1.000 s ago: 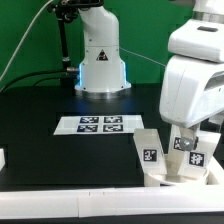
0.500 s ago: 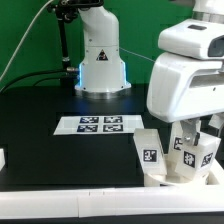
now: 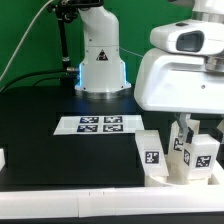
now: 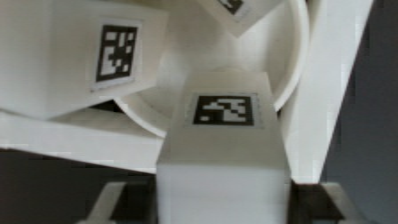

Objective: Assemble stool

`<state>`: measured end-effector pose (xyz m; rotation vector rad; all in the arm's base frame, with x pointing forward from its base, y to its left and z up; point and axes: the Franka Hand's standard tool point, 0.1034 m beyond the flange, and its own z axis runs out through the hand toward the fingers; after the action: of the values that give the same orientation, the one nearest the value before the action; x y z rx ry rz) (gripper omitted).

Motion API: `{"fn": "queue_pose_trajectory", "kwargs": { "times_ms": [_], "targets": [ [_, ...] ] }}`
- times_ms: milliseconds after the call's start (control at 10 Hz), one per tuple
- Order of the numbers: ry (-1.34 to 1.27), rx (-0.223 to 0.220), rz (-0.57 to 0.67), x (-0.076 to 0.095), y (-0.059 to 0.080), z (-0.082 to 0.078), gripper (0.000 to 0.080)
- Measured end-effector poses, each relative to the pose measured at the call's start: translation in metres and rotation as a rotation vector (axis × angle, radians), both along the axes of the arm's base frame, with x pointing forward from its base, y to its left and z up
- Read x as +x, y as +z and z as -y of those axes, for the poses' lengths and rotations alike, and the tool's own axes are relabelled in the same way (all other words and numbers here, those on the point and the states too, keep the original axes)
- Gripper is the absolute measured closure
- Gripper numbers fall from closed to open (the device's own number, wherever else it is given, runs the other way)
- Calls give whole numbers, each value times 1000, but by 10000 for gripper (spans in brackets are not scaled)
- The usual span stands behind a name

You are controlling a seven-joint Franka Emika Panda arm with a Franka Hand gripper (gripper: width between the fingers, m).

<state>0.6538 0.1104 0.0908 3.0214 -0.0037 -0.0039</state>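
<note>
In the wrist view, a chunky white stool leg (image 4: 222, 150) with a square tag stands between my fingers. My gripper (image 4: 222, 203) is closing on it. Just beyond it is the curved white seat disc (image 4: 267, 45), and a second tagged leg (image 4: 107, 60) leans beside that. In the exterior view my gripper (image 3: 186, 128) hangs at the lower right over a cluster of tagged legs: one (image 3: 150, 155) on the left, one (image 3: 181, 146) in the middle and the one (image 3: 203, 158) between my fingers on the right. The seat shows beneath them.
The marker board (image 3: 100, 124) lies flat in the middle of the black table. A low white wall piece (image 3: 165, 180) borders the parts at the front right. Another white piece (image 3: 3, 158) sits at the left edge. The robot base (image 3: 100, 62) stands at the back.
The arm's body has swung toward the exterior view's left. The gripper stays at the leg cluster, and the tagged legs there have shifted slightly.
</note>
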Motion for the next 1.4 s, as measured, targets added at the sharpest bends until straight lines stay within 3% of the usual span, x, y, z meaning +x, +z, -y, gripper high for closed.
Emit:
{"fn": "queue_pose_trajectory", "kwargs": {
  "times_ms": [200,400,1000,1200,1400],
  "targets": [
    [-337,38,24,0,0,0,468],
    [-622,120,57,2,-1,4,467],
    [-1030,129,92,3,1,0,467],
    [-1388,209,124,6,-1,-2,474],
    [-1694,345,180,14,-3,-3,493]
  ]
}}
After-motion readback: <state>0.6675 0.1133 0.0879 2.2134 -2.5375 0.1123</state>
